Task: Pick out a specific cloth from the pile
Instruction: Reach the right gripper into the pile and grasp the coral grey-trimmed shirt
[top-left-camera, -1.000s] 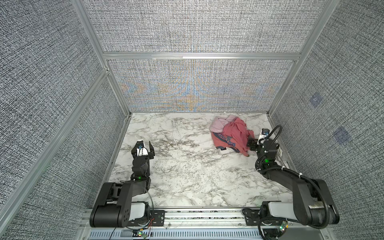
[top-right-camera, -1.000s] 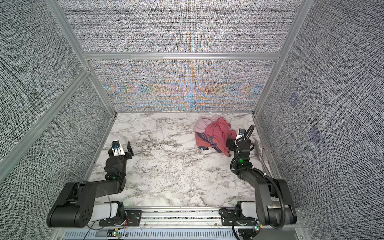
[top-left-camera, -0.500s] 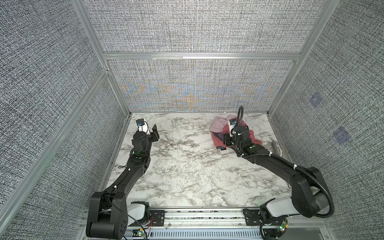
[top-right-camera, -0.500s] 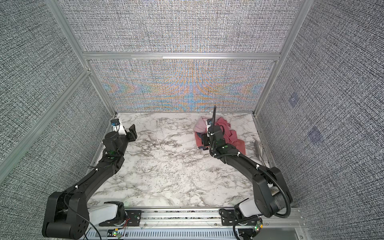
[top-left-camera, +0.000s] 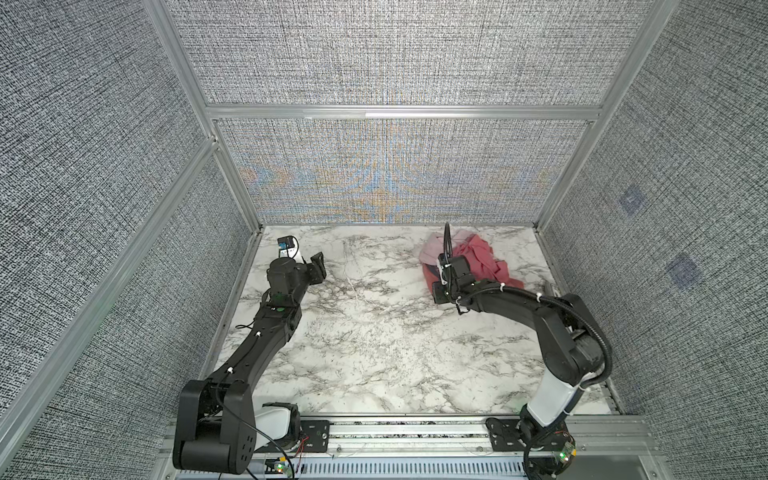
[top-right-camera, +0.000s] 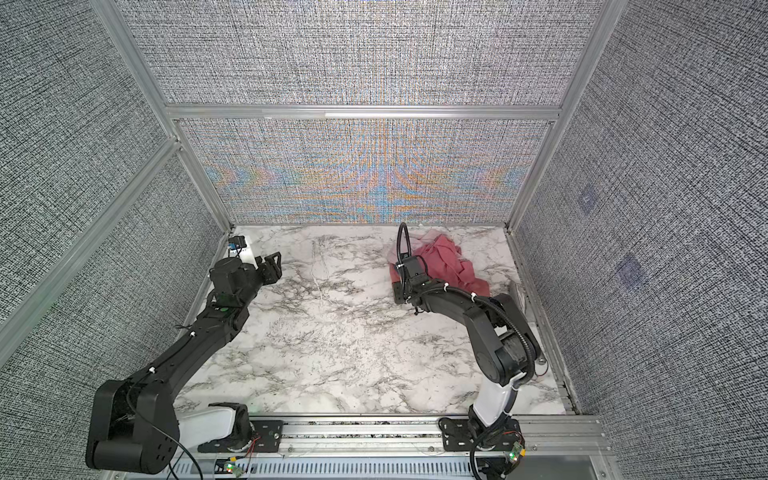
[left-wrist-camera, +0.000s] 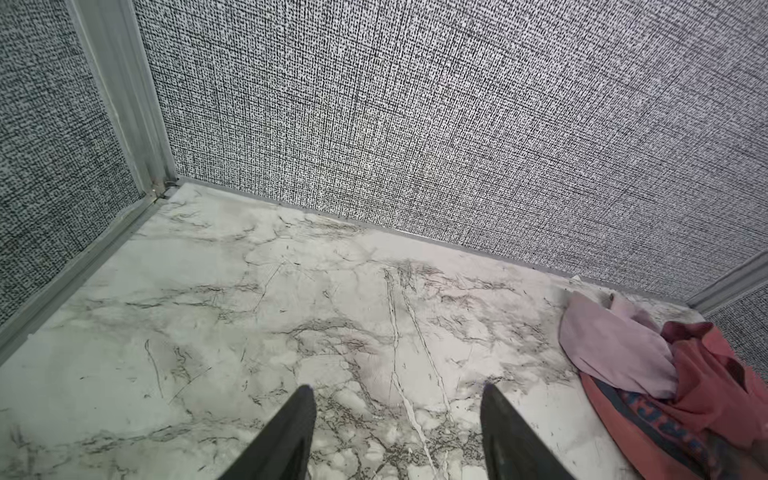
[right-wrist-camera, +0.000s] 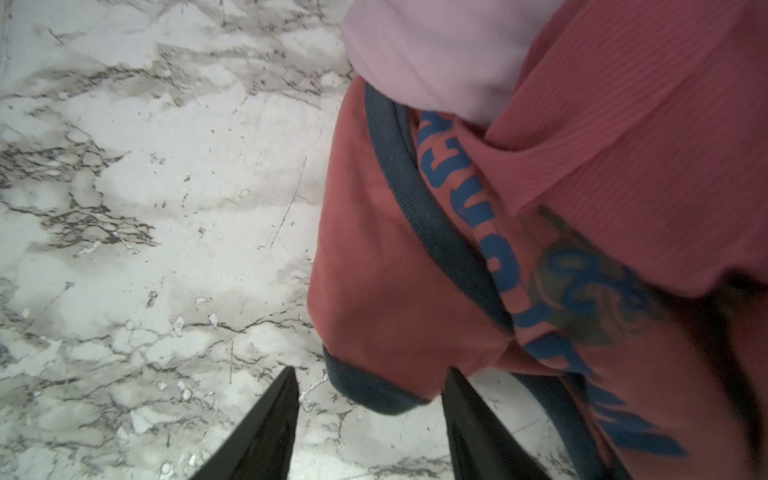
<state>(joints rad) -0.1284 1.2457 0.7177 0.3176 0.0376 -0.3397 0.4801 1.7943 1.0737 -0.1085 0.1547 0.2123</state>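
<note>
Cloth (right-wrist-camera: 395, 270), coral-pink with blue trim, on marble table (right-wrist-camera: 166, 208): banded hem corner lies between the parted, unclenched jaws of right gripper (right-wrist-camera: 370, 374). Pale pink cloth (right-wrist-camera: 436, 50) and rose-red cloth (right-wrist-camera: 644, 145) overlap it beyond the tips. Left gripper (left-wrist-camera: 395, 390): jaws released, well apart from it.

Lighting: bright, even, diffuse; shadows on table (top-left-camera: 374, 332) soft, faint. Back wall (top-left-camera: 386, 174): rainbow moiré in both top views. Frame edges: wide-angle bending. Right wrist view: cloth (right-wrist-camera: 374, 270) blurred, lettering smeared. Left wrist view: sharp.
</note>
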